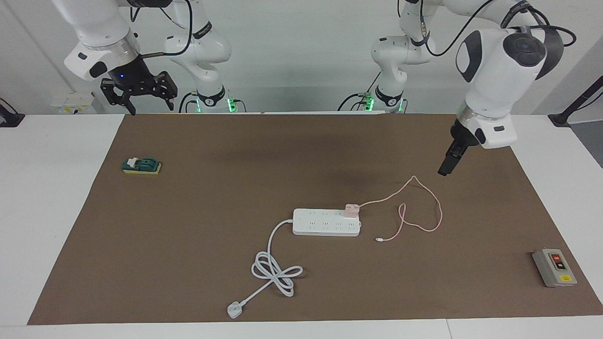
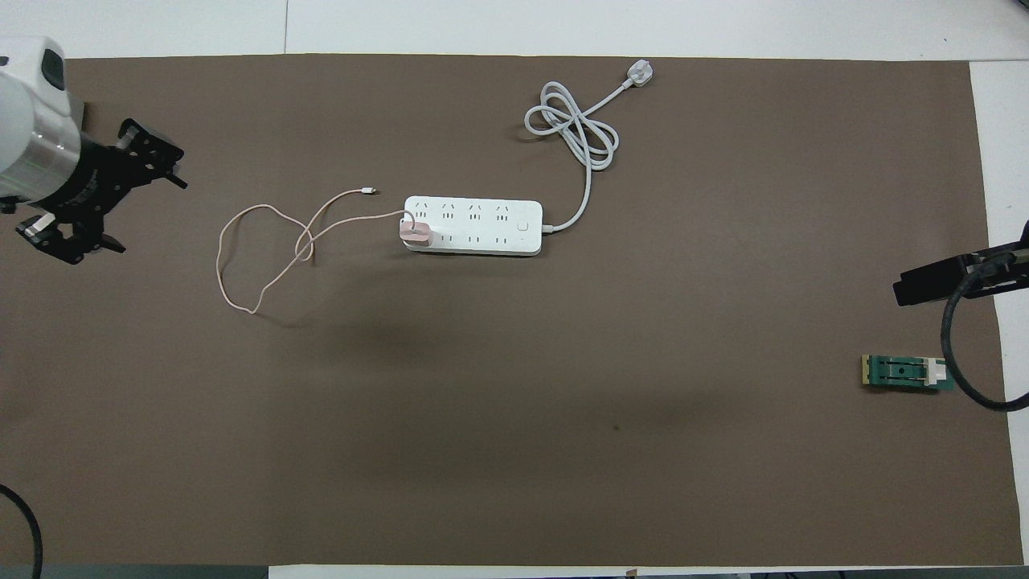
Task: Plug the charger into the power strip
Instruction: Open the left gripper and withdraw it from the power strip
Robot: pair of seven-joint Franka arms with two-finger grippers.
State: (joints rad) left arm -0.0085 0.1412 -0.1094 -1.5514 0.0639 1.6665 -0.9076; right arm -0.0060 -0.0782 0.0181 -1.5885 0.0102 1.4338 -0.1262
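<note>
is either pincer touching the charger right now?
No. The charger sits on the power strip at its end toward the left arm, while the left pincer and the right pincer hang in the air apart from it.

1. The facing view sits high across the table and looks back at the robots. Both arm bases line the top edge, with the wall right above them, and the whole brown mat [image 1: 188,263] fits in frame, so it's set fairly well back.
2. The overhead view hangs above the robots' end and looks steeply down and forward. The mat fills nearly the whole frame, and the arms only poke in at the side edges.
3. Both views share the mat and what lies on it. The power strip [image 1: 326,222] is near center frame in the facing view and a bit above center [image 2: 473,226] in the overhead one.
4. They're half a turn apart: the green block [image 1: 142,165] is at upper left in one and at lower right [image 2: 907,374] in the other.
</note>
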